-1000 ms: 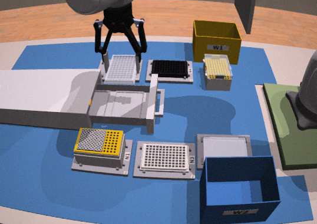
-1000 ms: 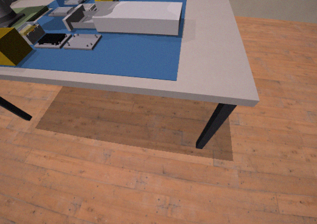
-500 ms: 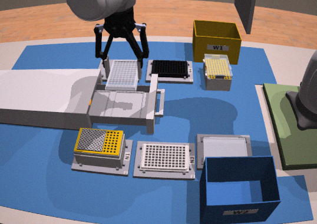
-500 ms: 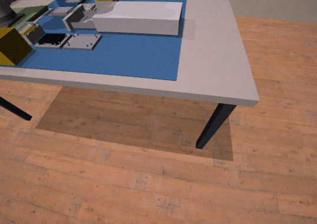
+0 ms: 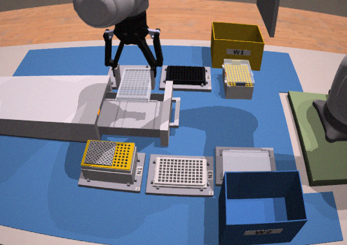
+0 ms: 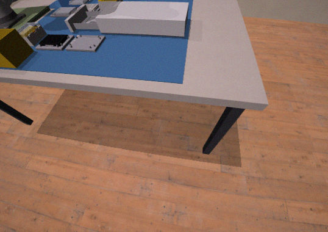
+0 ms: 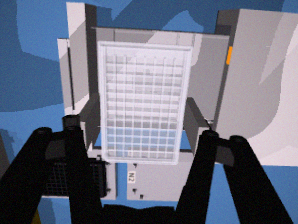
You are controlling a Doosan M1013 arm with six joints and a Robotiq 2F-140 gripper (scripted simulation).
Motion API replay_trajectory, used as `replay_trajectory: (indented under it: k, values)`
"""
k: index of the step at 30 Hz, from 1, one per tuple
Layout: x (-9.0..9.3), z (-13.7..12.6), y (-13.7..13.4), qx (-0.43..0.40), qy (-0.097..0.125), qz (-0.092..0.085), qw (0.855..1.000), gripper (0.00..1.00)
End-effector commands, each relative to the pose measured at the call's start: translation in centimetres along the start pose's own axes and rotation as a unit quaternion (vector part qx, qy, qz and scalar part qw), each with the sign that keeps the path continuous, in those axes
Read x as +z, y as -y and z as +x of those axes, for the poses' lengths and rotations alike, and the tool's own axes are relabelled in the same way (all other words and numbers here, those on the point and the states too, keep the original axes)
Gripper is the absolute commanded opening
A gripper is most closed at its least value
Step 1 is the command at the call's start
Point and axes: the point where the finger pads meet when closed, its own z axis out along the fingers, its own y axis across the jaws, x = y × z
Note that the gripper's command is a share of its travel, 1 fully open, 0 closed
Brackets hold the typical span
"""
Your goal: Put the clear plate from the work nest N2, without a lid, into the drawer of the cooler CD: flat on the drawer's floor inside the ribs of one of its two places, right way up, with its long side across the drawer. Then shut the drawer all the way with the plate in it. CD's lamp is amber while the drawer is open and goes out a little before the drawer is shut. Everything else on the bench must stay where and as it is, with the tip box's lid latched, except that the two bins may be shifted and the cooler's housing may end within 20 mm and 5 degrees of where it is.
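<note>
The gripper point(image 5: 135, 69) grasps the clear plate point(image 5: 134, 84) by its two long sides. The plate hangs above the far edge of the open drawer point(image 5: 129, 122) of cooler CD point(image 5: 48, 100), whose amber lamp point(image 5: 99, 111) is lit.

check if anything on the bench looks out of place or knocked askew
Nothing stands out. The clear plate is off its nest only because the gripper holds it level over the open drawer. The tip box, racks and both bins sit square.
</note>
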Motion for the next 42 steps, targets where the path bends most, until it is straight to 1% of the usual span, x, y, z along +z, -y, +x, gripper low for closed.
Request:
replay_trajectory:
  k: [1, 42]
  values:
    - [0.4, 0.0, 0.0, 0.0, 0.0, 0.0, 1.0, 0.0]
    - [5.3, 0.0, 0.0, 0.0, 0.0, 0.0, 1.0, 0.0]
